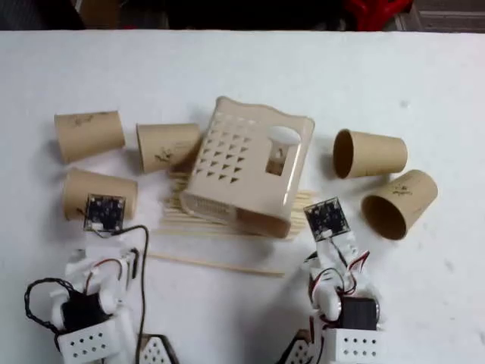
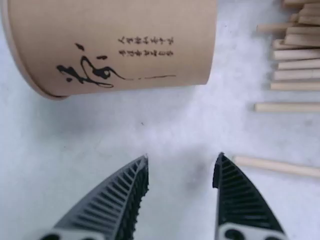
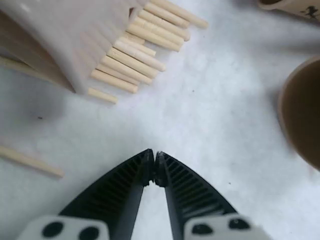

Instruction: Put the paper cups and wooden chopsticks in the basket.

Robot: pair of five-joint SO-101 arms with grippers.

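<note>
A cream basket (image 1: 250, 167) lies tipped over mid-table on a pile of wooden chopsticks (image 1: 227, 216). Three paper cups lie on their sides to its left (image 1: 89, 135) (image 1: 168, 145) (image 1: 98, 193), and two to its right (image 1: 370, 153) (image 1: 400, 202). One loose chopstick (image 1: 216, 265) lies nearer the arms. My left gripper (image 2: 182, 162) is open above the bare table, just short of the nearest left cup (image 2: 115, 45). My right gripper (image 3: 154, 162) is shut with nothing in it, near the chopstick ends (image 3: 132, 57) poking from under the basket (image 3: 65, 35), with a cup (image 3: 302, 112) off to one side.
Both arm bases (image 1: 87, 318) (image 1: 345, 318) stand at the near table edge, with a black cable (image 1: 45, 307) looping beside the left one. Bare white table lies beyond the basket up to the far edge (image 1: 242, 32).
</note>
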